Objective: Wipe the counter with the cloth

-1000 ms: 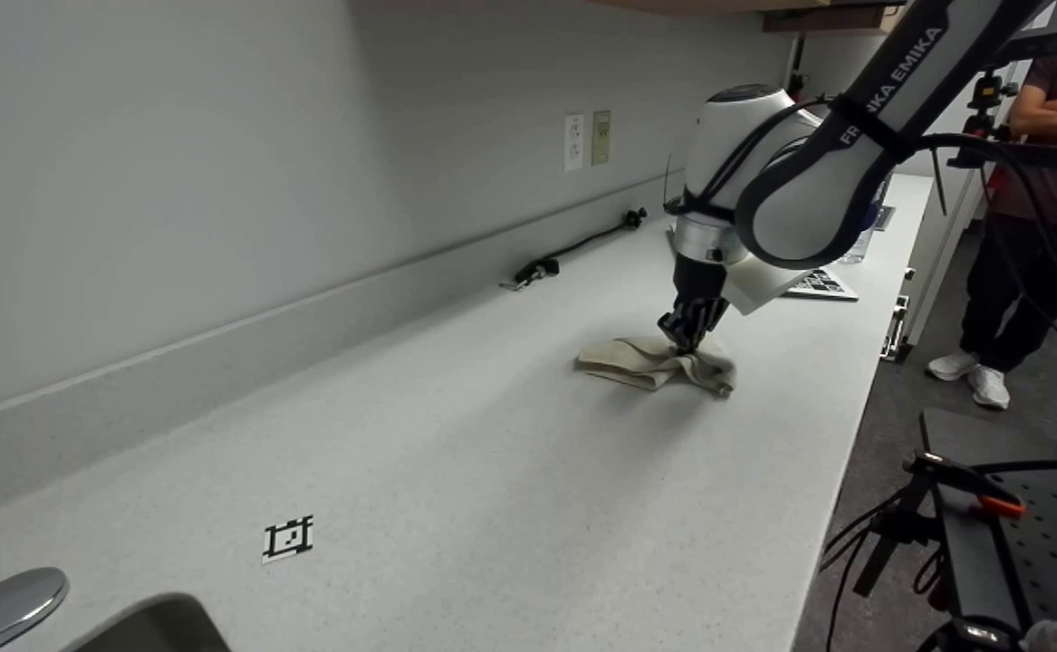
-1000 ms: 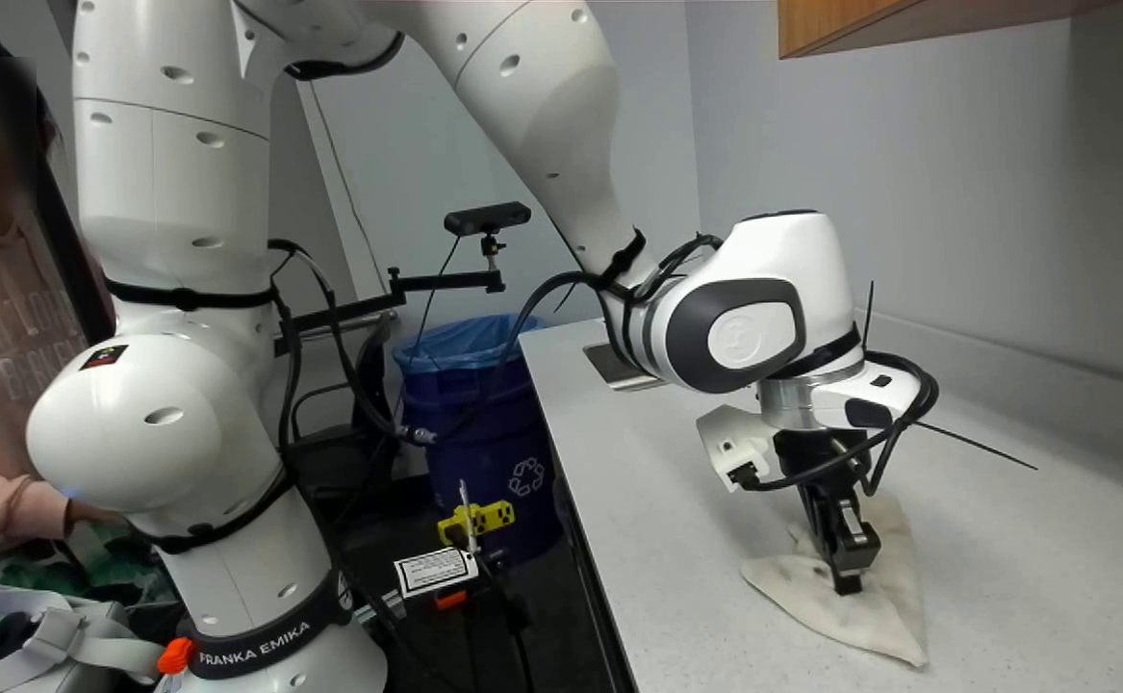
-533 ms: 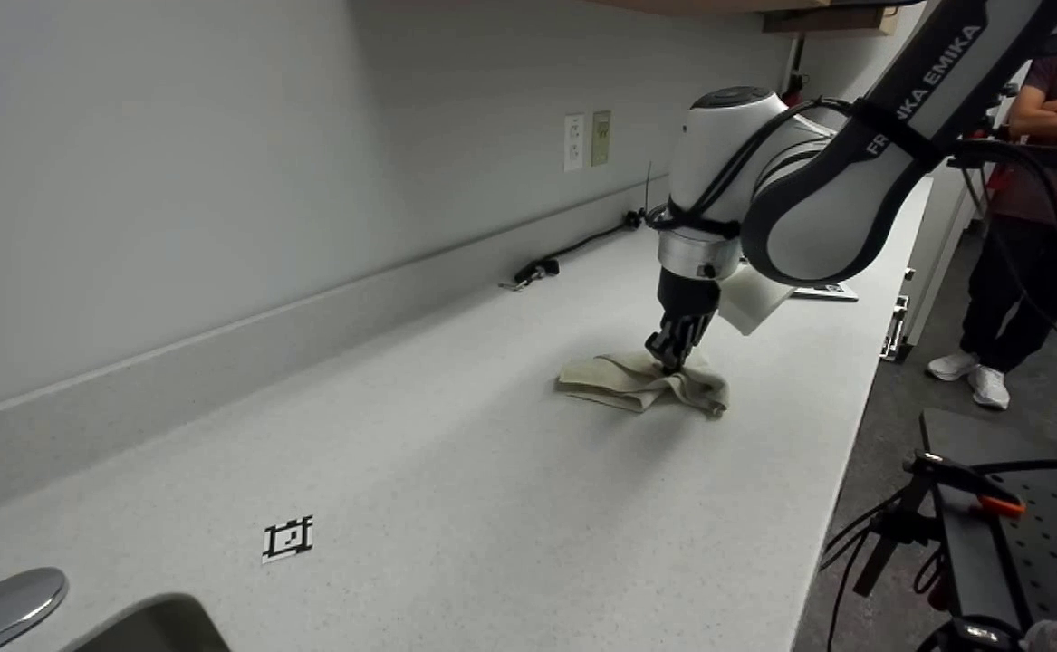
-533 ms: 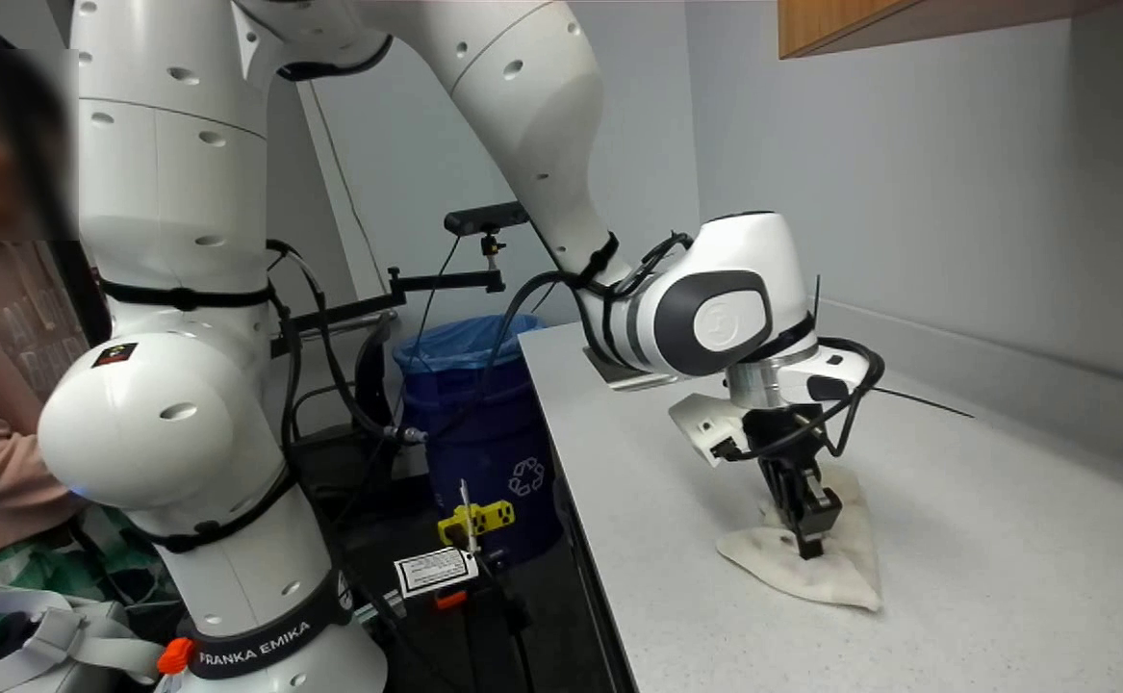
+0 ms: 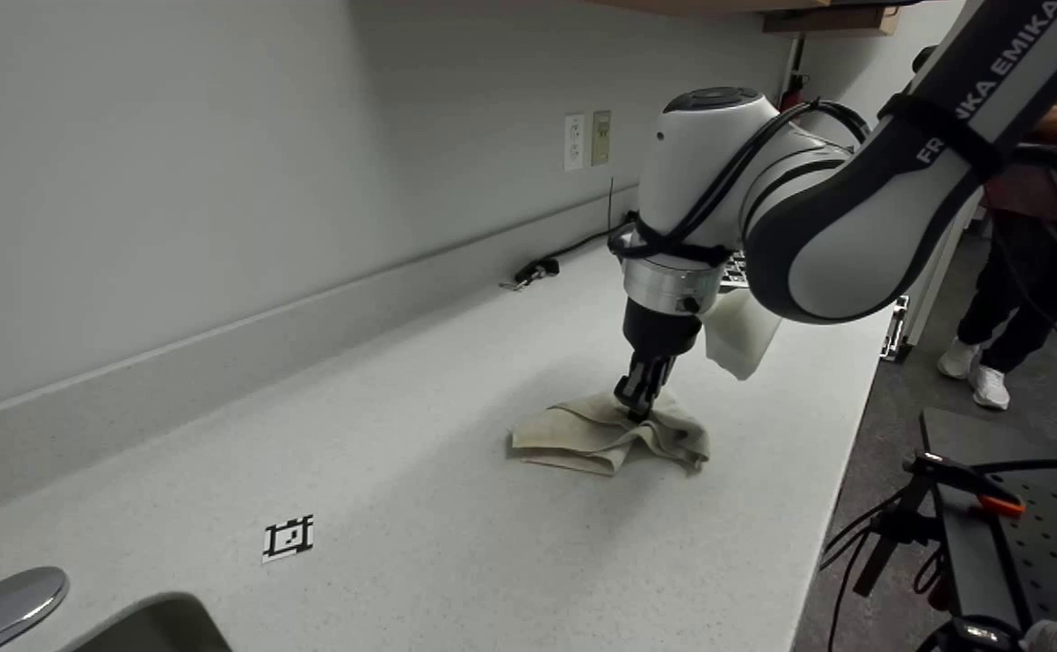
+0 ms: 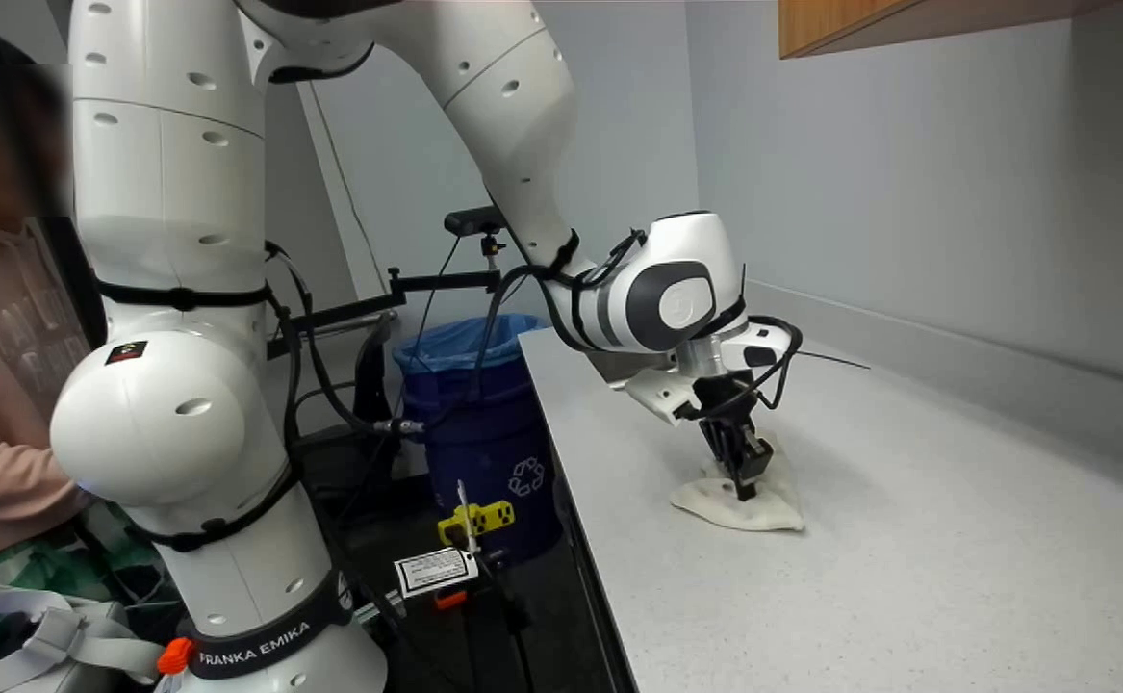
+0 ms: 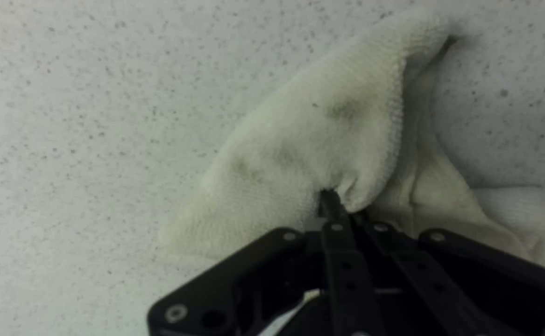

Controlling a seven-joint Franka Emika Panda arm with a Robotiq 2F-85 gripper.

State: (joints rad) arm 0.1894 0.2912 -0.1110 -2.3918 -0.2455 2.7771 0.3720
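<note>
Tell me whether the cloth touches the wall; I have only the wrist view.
Observer: It doesn't. In both exterior views, a stretch of counter shows between the cloth and the wall.
Operator: Name another thing lying on that counter.
Observer: A black-and-white printed square lies there, apart from the cloth.
Operator: Now check beside the counter.
Observer: In an exterior view, a blue bin stands there.

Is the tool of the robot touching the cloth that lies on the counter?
Touching. The wrist view shows it: the tool is closed on a bunched fold of the cloth, with no gap visible between them.
</note>
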